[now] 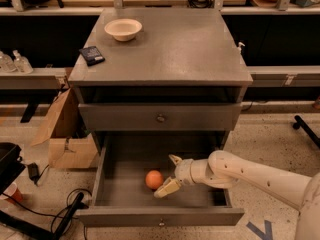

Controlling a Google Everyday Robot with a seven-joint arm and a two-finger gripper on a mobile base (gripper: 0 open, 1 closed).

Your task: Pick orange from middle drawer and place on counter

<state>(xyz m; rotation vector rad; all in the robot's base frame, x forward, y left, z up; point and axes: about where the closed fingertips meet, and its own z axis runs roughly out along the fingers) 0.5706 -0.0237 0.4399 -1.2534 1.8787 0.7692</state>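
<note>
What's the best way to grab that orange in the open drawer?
Grip the orange across its middle, from the picture's right, where the open gripper sits in the drawer. It's a smooth ball clear of the walls; an off-centre pinch may slip.

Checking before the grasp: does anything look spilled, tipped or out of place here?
Nothing stands out. The orange sits intact in the open middle drawer, the open gripper just beside it; the bowl stands upright on the counter.

Smooth cream-white arm (260,176), rounded tapering segments, bulbous wrist, pale grey collar, gripper (167,176) with two pointed tan-yellow fingers (166,187) spread apart, inside the middle drawer (200,217), toward its right side
</note>
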